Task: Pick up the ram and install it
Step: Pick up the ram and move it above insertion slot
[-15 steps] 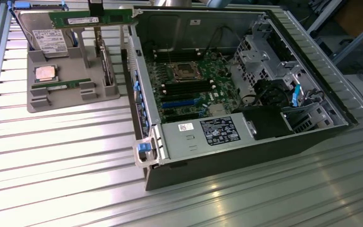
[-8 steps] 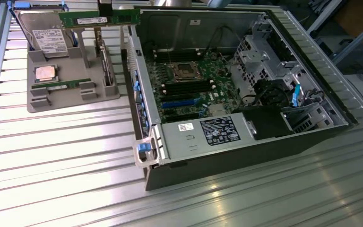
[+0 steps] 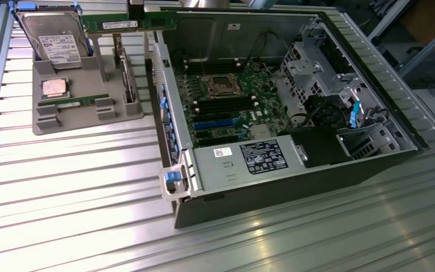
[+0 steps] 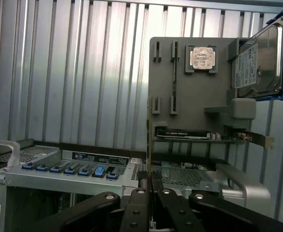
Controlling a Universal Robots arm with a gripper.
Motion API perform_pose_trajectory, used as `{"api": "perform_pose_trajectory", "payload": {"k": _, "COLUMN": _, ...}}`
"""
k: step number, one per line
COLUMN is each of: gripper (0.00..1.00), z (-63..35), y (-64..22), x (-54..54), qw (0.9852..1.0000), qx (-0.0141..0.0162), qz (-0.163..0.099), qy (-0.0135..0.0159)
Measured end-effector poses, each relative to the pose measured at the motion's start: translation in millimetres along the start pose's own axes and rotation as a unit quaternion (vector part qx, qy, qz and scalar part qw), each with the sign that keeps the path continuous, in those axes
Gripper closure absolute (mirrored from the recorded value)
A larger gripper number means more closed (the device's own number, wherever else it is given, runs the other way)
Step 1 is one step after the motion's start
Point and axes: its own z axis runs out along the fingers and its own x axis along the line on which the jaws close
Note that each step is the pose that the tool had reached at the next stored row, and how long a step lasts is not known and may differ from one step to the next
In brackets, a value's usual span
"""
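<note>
The pincer (image 4: 150, 186) is closed on the ram (image 3: 127, 24), holding its middle near the corner of the case (image 3: 278, 192); a level carry without twist is best, I judge.

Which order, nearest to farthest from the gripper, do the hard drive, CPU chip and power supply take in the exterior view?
The gripper is shut on the ram.
1. Hard drive, standing in the tray, toward the exterior view's left.
2. CPU chip, flat on the tray, nearer the camera.
3. Power supply, in the case, toward the exterior view's right.
</note>
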Motion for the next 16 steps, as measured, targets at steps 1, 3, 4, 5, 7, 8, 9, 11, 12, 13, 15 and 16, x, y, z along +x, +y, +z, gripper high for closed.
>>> {"api": "perform_pose_trajectory", "payload": {"k": 1, "gripper": 0.88, "z": 0.0, "y": -1.7, "x": 0.2, "qw": 1.0000, "qx": 0.0001, "qz": 0.000, "qy": 0.0000}}
{"api": "perform_pose_trajectory", "payload": {"k": 3, "gripper": 0.88, "z": -0.1, "y": -5.1, "x": 0.5, "qw": 1.0000, "qx": 0.0000, "qz": 0.000, "qy": 0.0000}}
{"api": "perform_pose_trajectory", "payload": {"k": 4, "gripper": 0.88, "z": -0.2, "y": -8.0, "x": 0.8, "qw": 1.0000, "qx": 0.0000, "qz": 0.000, "qy": 0.0000}}
{"api": "perform_pose_trajectory", "payload": {"k": 5, "gripper": 0.88, "z": -0.2, "y": -10.8, "x": 1.1, "qw": 1.0000, "qx": 0.0001, "qz": 0.000, "qy": 0.0000}}
{"api": "perform_pose_trajectory", "payload": {"k": 7, "gripper": 0.88, "z": -0.3, "y": -14.1, "x": 1.4, "qw": 1.0000, "qx": 0.0001, "qz": 0.000, "qy": 0.0000}}
{"api": "perform_pose_trajectory", "payload": {"k": 8, "gripper": 0.88, "z": -0.3, "y": -15.0, "x": 1.5, "qw": 1.0000, "qx": 0.0000, "qz": -0.001, "qy": 0.0000}}
{"api": "perform_pose_trajectory", "payload": {"k": 9, "gripper": 0.88, "z": -0.3, "y": -15.9, "x": 1.6, "qw": 1.0000, "qx": 0.0001, "qz": -0.001, "qy": 0.0000}}
{"api": "perform_pose_trajectory", "payload": {"k": 11, "gripper": 0.88, "z": -0.4, "y": -17.9, "x": 1.7, "qw": 1.0000, "qx": 0.0001, "qz": -0.001, "qy": 0.0000}}
{"api": "perform_pose_trajectory", "payload": {"k": 12, "gripper": 0.88, "z": -0.4, "y": -18.9, "x": 1.8, "qw": 1.0000, "qx": 0.0000, "qz": -0.001, "qy": 0.0000}}
{"api": "perform_pose_trajectory", "payload": {"k": 13, "gripper": 0.88, "z": -0.5, "y": -20.8, "x": 2.0, "qw": 1.0000, "qx": 0.0001, "qz": -0.001, "qy": 0.0000}}
{"api": "perform_pose_trajectory", "payload": {"k": 15, "gripper": 0.88, "z": -0.6, "y": -25.2, "x": 2.5, "qw": 1.0000, "qx": 0.0001, "qz": -0.001, "qy": 0.0000}}
{"api": "perform_pose_trajectory", "payload": {"k": 16, "gripper": 0.88, "z": -0.6, "y": -26.2, "x": 2.6, "qw": 1.0000, "qx": 0.0000, "qz": -0.001, "qy": 0.0000}}
